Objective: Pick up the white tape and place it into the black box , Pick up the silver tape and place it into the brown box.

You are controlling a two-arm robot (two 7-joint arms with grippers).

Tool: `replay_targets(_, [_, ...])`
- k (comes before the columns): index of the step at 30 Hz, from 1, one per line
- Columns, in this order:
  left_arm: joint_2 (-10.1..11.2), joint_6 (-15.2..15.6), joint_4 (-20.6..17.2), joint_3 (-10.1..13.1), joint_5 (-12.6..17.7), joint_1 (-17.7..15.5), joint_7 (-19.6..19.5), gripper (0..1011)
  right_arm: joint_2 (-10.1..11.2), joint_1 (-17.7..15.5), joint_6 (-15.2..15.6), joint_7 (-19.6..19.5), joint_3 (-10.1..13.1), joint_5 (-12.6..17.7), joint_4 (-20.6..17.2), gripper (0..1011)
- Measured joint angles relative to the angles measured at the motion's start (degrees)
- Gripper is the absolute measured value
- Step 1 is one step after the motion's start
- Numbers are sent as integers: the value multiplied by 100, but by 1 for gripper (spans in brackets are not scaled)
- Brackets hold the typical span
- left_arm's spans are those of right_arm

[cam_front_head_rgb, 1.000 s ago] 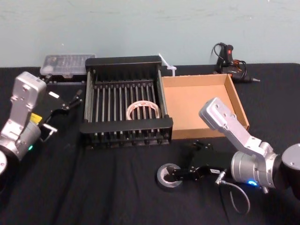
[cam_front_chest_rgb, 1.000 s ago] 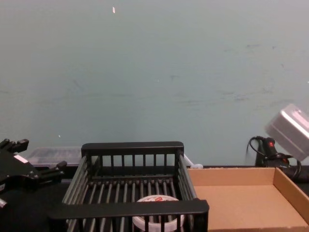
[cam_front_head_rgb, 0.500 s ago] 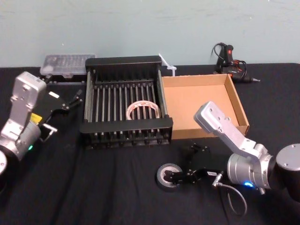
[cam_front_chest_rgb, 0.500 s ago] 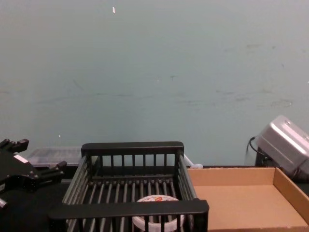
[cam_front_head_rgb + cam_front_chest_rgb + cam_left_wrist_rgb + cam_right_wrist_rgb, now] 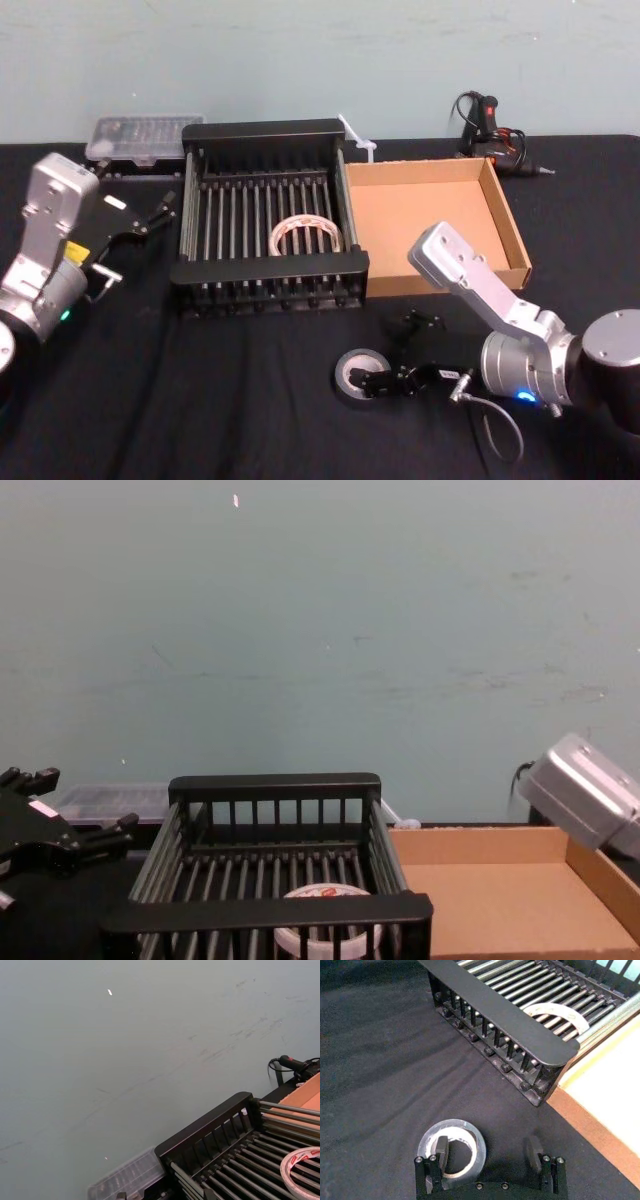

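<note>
The silver tape lies flat on the black cloth in front of the boxes. My right gripper is low over it and open. In the right wrist view one finger sits over the core of the silver tape, and the other finger stands clear on the cloth beside it. The white tape lies inside the black box near its front wall, also seen as the white tape. The brown box adjoins the crate's right side. My left gripper is parked open left of the crate.
A clear plastic case sits at the back left. A black tool with cables lies at the back right, and a white zip tie lies behind the boxes. A pale wall closes the far side. Bare cloth lies in front of the crate.
My right arm has swung left and lowered, bringing its gripper down onto the silver tape with one finger over the core. The left arm and both tapes have not moved.
</note>
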Motion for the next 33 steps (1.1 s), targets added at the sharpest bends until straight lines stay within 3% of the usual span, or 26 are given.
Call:
replay_targets(25, [0, 0, 0, 0, 0, 0, 0, 1001, -35, -7, 25, 16, 22, -14, 31, 999])
replay_targets(33, [0, 0, 0, 0, 0, 0, 0, 1001, -31, -7, 23, 14, 22, -12, 26, 837])
